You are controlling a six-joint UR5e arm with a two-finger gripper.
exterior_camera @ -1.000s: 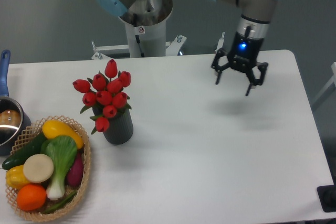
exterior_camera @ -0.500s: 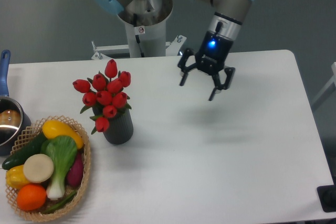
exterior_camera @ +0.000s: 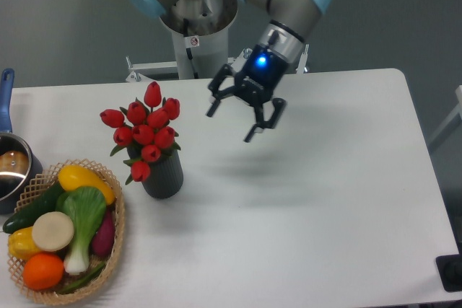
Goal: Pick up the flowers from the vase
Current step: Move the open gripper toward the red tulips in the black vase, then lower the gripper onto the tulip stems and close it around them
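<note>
Flowers [exterior_camera: 145, 129] seated upright in the vase [exterior_camera: 163, 174], red buds bunched above the dark ribbed cylinder, left of centre on the counter [exterior_camera: 325, 207], just beside the woven basket [exterior_camera: 113, 250] of vegetables at the front left corner. Nothing grasped yet: approach step in hand, by the look of it. End effector [exterior_camera: 231, 122] hanging above the counter to the right of the bunch, apart from it, jaws spread wide and empty, tilted with the tips aimed down and toward the flowers. Next move, as a judgement: more travel leftward until the open jaws straddle the stems or the lower buds just above the vase mouth, then a close and a straight lift, gently enough not to drag or tip the vase. Compared with half a second ago and a second ago: end effector shifted steadily leftward from near the right rear of the counter, wrist now more tilted; flowers, vase, basket and the pot [exterior_camera: 10, 167] at the left edge unmoved.
</note>
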